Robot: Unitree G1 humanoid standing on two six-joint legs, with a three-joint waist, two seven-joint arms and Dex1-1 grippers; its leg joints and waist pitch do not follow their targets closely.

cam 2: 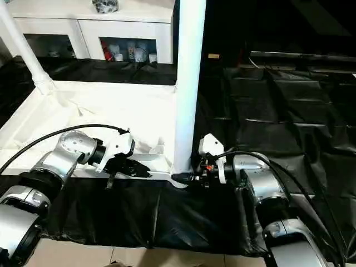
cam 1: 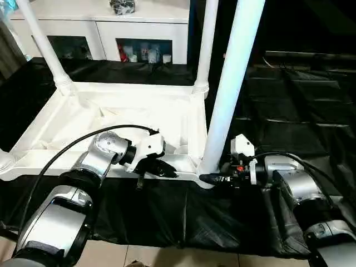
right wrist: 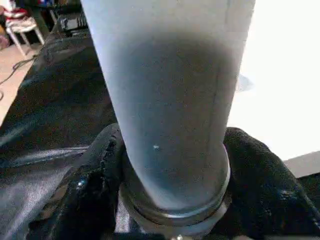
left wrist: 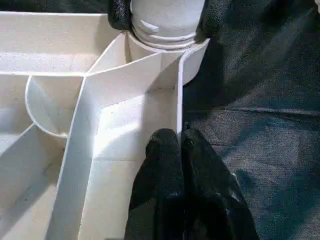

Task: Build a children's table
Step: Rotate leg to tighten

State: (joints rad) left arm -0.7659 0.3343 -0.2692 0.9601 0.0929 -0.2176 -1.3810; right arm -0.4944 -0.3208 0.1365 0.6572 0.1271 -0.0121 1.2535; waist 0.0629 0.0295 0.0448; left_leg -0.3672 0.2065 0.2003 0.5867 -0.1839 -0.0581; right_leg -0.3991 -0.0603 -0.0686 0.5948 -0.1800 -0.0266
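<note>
Fingers first: the right gripper [cam 1: 214,179] had its two black fingers [right wrist: 95,185] wrapped either side of the base of the near-right leg [cam 1: 231,89], right above the collar where it dropped into the corner socket [left wrist: 192,60]. Looked clamped on the tube, or as good as. The left gripper [left wrist: 181,137] had its fingers pressed together, pinching the thin near wall of the tabletop [cam 1: 111,119] not far from that same corner, like it was bracing the thing.

The tabletop itself lay upside down, ribs up, on the black sheet [cam 1: 289,111] covering the work table. Two more legs, the far-left leg [cam 1: 47,47] and the far-right leg [cam 1: 207,44], already stood up out of their far corner sockets, and a bit of a fourth showed at the near-left corner.

So my read: this was the seating or tightening of the near-right leg. Next move probably needed the right wrist to twist or push the leg down while the left kept the tabletop from sliding. Couldn't tell if the leg was fully home yet. A white cabinet [cam 1: 139,25] stood behind.
</note>
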